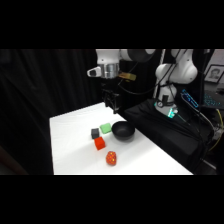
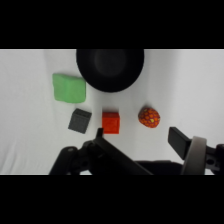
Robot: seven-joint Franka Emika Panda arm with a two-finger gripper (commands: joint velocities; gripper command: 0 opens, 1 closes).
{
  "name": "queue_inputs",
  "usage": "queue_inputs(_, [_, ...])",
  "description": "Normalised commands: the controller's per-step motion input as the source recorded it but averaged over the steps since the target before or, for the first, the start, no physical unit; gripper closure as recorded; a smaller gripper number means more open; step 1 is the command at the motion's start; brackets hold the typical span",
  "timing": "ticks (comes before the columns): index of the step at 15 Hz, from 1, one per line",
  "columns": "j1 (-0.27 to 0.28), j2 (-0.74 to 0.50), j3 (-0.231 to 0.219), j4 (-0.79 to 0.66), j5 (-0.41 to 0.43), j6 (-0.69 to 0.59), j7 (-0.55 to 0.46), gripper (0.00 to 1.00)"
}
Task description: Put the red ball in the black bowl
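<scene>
The red ball (image 1: pixel 111 158), orange-red with pale speckles, rests on the white table near its front edge. In the wrist view the red ball (image 2: pixel 149 116) lies just above the gap between my fingers. Behind it and to the right stands the glossy black bowl (image 1: pixel 123 130), which fills the top centre of the wrist view (image 2: pixel 110 67) and holds nothing. My gripper (image 1: pixel 114 106) hangs high over the table, on the cubes' side of the bowl. In the wrist view the gripper (image 2: pixel 139 137) is open, with nothing between its fingers.
A red cube (image 1: pixel 100 144) (image 2: pixel 111 122), a dark grey cube (image 1: pixel 95 133) (image 2: pixel 80 120) and a green block (image 1: pixel 105 128) (image 2: pixel 69 87) sit left of the bowl. Black cloth and cabled equipment (image 1: pixel 170 107) border the table's right side.
</scene>
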Motion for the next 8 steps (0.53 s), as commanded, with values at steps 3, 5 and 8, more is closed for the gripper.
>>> queue_inputs(3, [-0.003,0.02,0.023,0.03,-0.014,0.03,0.04,0.0])
queue_inputs(5, [0.016,0.05,0.046,0.07,-0.045,0.04,0.1,0.0])
queue_inputs(8, [0.041,0.1,0.061,0.12,-0.029,0.09,0.11,0.0])
